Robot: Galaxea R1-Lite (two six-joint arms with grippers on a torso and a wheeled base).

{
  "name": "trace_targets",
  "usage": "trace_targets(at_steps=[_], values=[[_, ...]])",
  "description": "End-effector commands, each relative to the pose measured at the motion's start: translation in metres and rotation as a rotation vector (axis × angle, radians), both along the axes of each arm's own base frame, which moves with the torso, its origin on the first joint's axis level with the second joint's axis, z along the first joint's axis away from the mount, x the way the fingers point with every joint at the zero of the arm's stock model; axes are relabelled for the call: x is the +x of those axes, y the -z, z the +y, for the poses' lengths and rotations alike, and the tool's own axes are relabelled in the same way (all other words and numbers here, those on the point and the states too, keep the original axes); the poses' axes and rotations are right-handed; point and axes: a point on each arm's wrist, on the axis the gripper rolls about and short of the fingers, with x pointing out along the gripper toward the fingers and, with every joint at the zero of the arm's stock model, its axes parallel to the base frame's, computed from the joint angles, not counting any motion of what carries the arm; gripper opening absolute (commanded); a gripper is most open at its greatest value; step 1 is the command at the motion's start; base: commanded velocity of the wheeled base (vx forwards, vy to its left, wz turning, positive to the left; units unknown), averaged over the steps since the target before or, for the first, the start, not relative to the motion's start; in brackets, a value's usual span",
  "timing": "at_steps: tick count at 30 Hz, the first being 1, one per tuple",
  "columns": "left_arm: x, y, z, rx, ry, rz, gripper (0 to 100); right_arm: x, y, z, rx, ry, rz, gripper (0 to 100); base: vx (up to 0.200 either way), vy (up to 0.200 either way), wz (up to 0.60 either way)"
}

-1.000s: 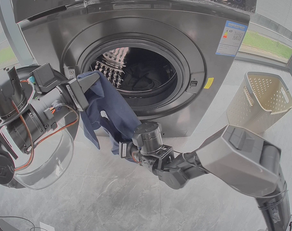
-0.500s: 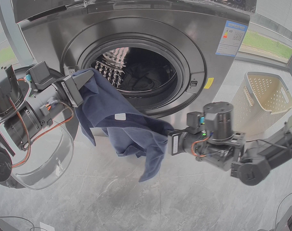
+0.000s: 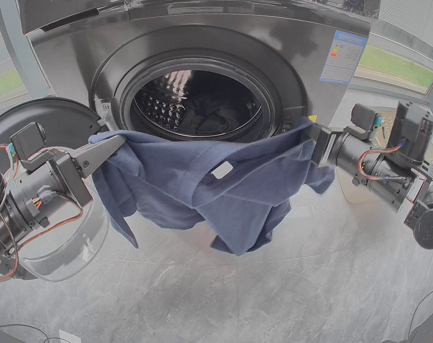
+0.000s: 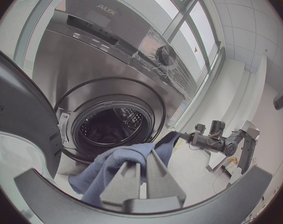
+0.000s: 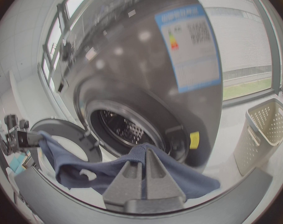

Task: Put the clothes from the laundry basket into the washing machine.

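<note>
A dark blue T-shirt [image 3: 211, 182] hangs stretched between my two grippers, just in front of and below the washing machine's open drum [image 3: 197, 103]. My left gripper [image 3: 117, 143] is shut on the shirt's left edge; the cloth [image 4: 122, 159] bunches at its fingertips [image 4: 144, 159]. My right gripper [image 3: 315, 134] is shut on the shirt's right edge, and the fabric [image 5: 116, 171] drapes from its tips [image 5: 144, 154]. The shirt's lower folds sag toward the floor. Dark clothes lie inside the drum. The beige laundry basket [image 5: 266, 131] stands on the floor to the right of the machine.
The machine's round door [image 3: 50, 120] is swung open at the left, behind my left arm. Grey marble floor [image 3: 226, 291] spreads in front of the machine. Windows run behind it.
My right gripper has swung up and to the right with the shirt's edge, and my left has stayed roughly in place. The shirt has gone from a hanging bundle to a spread sheet before the drum.
</note>
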Motion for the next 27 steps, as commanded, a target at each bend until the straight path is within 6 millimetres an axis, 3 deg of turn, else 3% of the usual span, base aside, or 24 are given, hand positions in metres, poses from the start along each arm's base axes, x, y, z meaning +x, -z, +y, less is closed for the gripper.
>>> trace_targets(at_steps=[1,9,19,23,27], values=[[-0.008,0.000,0.010,0.002,0.008,-0.021,0,-0.002,-0.019,-0.008,0.078,0.005,-0.119,0,0.000,0.000,0.00],[-0.015,-0.005,0.018,-0.008,0.012,-0.052,0,-0.010,-0.025,-0.016,0.177,0.010,-0.168,0,0.000,0.000,0.00],[0.003,0.001,0.021,0.001,-0.040,-0.019,0,-0.011,-0.015,-0.015,0.168,0.006,-0.134,0,0.000,0.000,0.00],[-0.001,0.003,0.022,0.004,-0.036,-0.018,0,-0.014,-0.010,-0.013,0.163,-0.009,-0.120,0,0.000,0.000,0.00],[-0.005,0.017,0.021,0.027,-0.023,0.023,0,-0.025,-0.011,0.000,0.182,-0.066,-0.143,0,0.000,0.000,0.00]])
